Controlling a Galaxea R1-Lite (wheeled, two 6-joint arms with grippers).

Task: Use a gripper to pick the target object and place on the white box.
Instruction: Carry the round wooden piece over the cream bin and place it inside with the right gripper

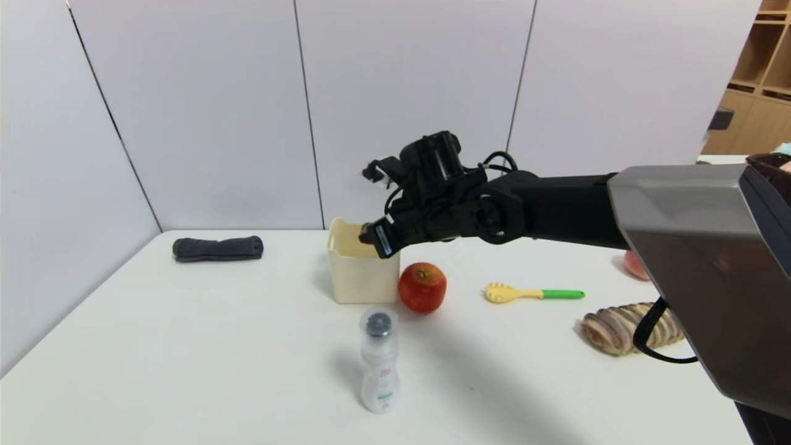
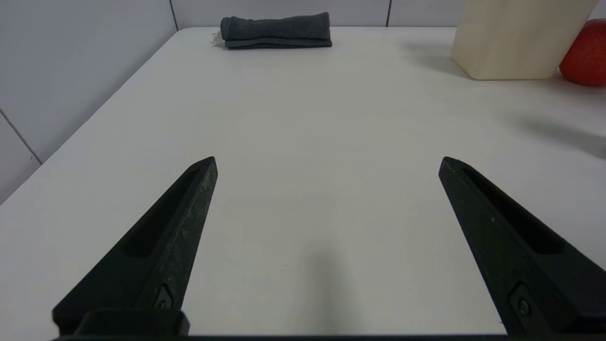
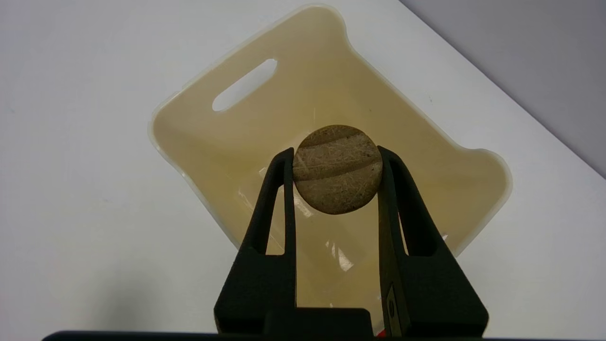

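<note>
We hold the lump clamped between our right gripper's fingers, directly over the box at frame centre, so a release should drop it inside. The box looks empty. Our left gripper, fingers apart, idles above bare table.

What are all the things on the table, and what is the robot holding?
White box: 1, cream, mid-table.
Target object: 1, olive-brown, over the box opening.
Apple: 1, red, beside the box.
Towel: 1, dark grey, rolled, far left.
Bottle: 1, clear, near edge.
Pasta fork: 1, yellow and green.
Bread loaf: 1, striped, right.
Peach: 1, pink, mostly hidden.
Right gripper: black, clamping the lump.
Left gripper: black, open above bare table.
</note>
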